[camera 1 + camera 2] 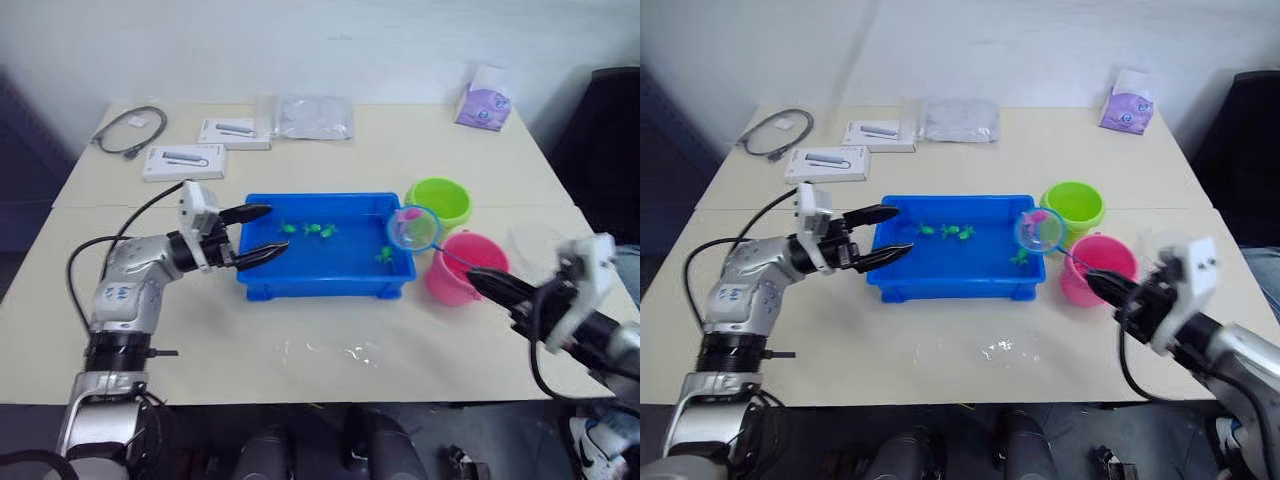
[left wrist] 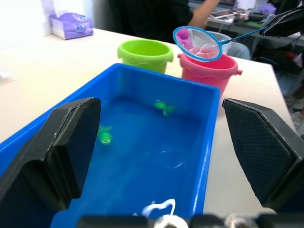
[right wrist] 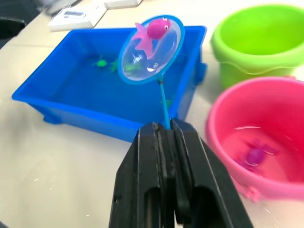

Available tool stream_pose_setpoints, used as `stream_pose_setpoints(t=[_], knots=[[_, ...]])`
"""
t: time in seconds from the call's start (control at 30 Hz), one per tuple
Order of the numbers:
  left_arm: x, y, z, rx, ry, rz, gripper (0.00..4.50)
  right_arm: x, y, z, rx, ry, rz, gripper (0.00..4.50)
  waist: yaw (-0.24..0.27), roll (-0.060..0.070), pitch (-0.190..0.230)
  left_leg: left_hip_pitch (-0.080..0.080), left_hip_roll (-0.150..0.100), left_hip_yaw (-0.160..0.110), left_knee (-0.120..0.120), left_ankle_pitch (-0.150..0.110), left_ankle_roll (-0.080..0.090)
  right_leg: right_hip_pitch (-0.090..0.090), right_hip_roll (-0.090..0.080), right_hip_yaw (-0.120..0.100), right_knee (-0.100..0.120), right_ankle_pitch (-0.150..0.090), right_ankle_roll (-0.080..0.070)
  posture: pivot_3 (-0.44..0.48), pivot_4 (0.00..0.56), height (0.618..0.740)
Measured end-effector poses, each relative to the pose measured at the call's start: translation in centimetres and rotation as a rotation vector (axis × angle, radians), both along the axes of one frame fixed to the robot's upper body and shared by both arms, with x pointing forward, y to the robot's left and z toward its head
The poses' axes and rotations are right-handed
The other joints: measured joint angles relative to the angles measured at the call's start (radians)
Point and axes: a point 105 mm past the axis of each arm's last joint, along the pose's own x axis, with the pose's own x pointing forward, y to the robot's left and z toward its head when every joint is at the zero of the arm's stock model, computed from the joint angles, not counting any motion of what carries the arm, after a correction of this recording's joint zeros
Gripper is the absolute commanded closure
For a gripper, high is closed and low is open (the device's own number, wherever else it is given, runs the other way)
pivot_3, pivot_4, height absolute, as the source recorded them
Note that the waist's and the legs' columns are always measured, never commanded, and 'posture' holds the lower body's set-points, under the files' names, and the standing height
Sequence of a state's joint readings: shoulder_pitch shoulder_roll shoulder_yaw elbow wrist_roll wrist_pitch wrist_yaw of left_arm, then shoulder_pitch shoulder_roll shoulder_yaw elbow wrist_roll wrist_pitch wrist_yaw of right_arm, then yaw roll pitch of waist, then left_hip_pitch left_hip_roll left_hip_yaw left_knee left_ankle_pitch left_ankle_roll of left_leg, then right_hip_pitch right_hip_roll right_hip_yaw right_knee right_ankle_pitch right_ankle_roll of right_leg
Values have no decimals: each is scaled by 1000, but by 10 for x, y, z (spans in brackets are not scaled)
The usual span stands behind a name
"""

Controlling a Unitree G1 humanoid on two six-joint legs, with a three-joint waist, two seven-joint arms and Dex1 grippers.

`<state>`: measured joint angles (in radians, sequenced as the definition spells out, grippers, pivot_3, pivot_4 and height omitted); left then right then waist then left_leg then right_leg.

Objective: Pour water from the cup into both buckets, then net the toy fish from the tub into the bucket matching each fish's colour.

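Observation:
The blue tub (image 1: 325, 282) holds water and four green toy fish (image 1: 322, 230). My left gripper (image 1: 276, 229) is open at the tub's left end, its fingers over the left wall. My right gripper (image 3: 164, 129) is shut on the thin handle of the net (image 1: 413, 228). The net hangs over the tub's right end, beside both buckets, with a pink fish (image 3: 153, 32) in its mesh. The pink bucket (image 1: 462, 270) holds water and a magenta fish (image 3: 256, 154). The green bucket (image 1: 440, 200) stands behind it. The clear cup (image 1: 535, 245) sits to the right of the buckets.
Two white boxes (image 1: 185, 160), a cable (image 1: 130, 130), a plastic bag (image 1: 313, 117) and a purple tissue pack (image 1: 483, 105) lie at the table's back. Spilt water (image 1: 340, 350) glistens in front of the tub. A person (image 2: 156, 14) sits beyond the table.

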<state>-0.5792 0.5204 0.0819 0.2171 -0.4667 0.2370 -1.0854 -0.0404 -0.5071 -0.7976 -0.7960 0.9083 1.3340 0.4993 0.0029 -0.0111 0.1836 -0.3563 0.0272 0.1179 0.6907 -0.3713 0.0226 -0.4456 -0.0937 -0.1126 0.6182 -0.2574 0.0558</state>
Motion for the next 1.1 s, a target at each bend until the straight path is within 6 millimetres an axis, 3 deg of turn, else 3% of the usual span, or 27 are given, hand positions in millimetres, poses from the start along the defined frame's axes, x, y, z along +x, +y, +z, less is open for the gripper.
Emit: stream_pose_setpoints(t=[0.43,0.57,0.83,1.1], knots=[[-5,-25,-11,5,20,-125,75,-34,-68,-21,-138,-98,-379,4500,-1,0,0,2,-1,2,0,1,1,1,1,3,0,1,1,0,150,740],[-5,-26,-12,4,22,-130,75,-32,-84,-35,-353,-114,-429,4500,-4,0,0,3,-1,3,0,1,1,1,1,5,0,1,1,0,150,740],[-6,-30,-13,-9,24,-139,75,-22,-78,-30,-647,-282,-377,4500,-2,0,0,4,-1,3,1,1,0,1,1,5,0,0,1,0,150,740],[-5,-30,-12,-12,25,-130,75,-22,-69,-43,-756,-307,-322,4500,-2,0,0,4,-1,3,2,1,0,1,1,5,0,0,1,0,150,740]])
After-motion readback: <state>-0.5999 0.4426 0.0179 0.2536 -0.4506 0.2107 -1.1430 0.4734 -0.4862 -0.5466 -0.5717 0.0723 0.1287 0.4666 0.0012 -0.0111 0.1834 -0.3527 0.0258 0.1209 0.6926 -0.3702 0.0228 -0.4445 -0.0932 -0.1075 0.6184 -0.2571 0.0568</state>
